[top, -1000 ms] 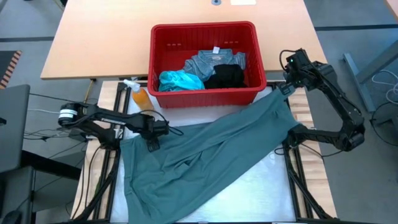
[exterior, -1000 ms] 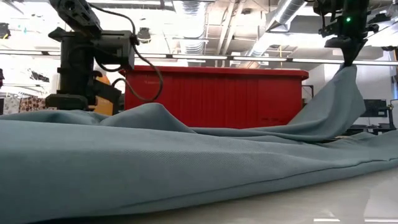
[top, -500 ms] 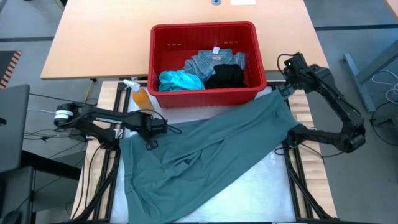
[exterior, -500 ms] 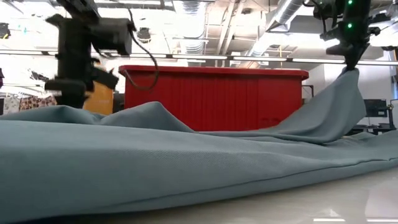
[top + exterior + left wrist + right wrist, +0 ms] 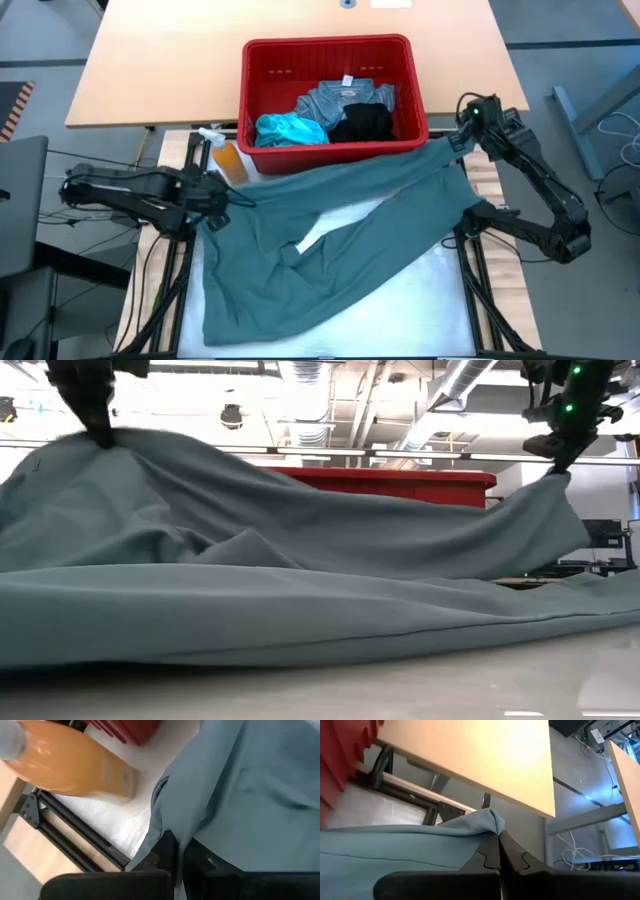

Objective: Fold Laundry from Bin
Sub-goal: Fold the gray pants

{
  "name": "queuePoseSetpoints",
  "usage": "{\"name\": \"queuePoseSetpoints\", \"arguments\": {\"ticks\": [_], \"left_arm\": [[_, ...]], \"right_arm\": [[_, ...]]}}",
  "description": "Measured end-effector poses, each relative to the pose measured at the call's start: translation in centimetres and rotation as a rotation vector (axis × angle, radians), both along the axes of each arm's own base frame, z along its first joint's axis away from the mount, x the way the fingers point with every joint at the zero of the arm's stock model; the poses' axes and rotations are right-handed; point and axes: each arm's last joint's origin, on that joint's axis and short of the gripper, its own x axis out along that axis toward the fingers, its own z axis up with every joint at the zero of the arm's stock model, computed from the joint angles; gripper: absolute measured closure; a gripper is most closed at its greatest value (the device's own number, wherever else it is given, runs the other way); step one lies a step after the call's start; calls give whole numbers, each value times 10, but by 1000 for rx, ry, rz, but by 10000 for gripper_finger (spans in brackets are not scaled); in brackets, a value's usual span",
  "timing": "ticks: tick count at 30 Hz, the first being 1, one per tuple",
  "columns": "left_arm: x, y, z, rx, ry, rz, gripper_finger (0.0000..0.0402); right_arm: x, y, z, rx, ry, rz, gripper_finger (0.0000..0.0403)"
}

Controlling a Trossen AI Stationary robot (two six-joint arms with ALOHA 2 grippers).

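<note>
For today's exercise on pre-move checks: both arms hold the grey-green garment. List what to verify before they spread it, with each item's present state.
1. Left gripper shut on the grey-green garment: ok.
2. Right gripper shut on its far corner: ok.
3. Garment lifted at both ends, near side on the table: ok.
4. Garment flat, no folds: not ok, creased.
5. Orange spray bottle clear of the cloth: ok, but very near.
6. Other laundry inside the red bin: ok.
</note>
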Motion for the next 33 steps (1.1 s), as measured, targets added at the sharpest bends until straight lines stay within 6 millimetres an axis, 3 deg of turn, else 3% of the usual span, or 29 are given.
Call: {"name": "queuePoseSetpoints", "arguments": {"ticks": [10, 15, 19, 23, 27, 33], "left_arm": [[7, -17, -2, 3, 16, -38, 401], [15, -30, -10, -78, 73, -71, 401], [22, -42, -8, -122, 79, -112, 401], [38, -62, 9, -219, -15, -225, 401], [54, -87, 21, -302, -66, -319, 401], [70, -133, -1, -404, 87, -347, 401]], "right_arm": [[-7, 10, -23, 40, 72, 16, 390], [-15, 26, -14, -19, 86, 35, 390], [-24, 43, 4, -91, 118, 82, 390], [-29, 58, 12, -89, 127, 188, 390], [-31, 62, 5, -9, 134, 205, 390], [-29, 58, -11, 46, 116, 162, 390]]}}
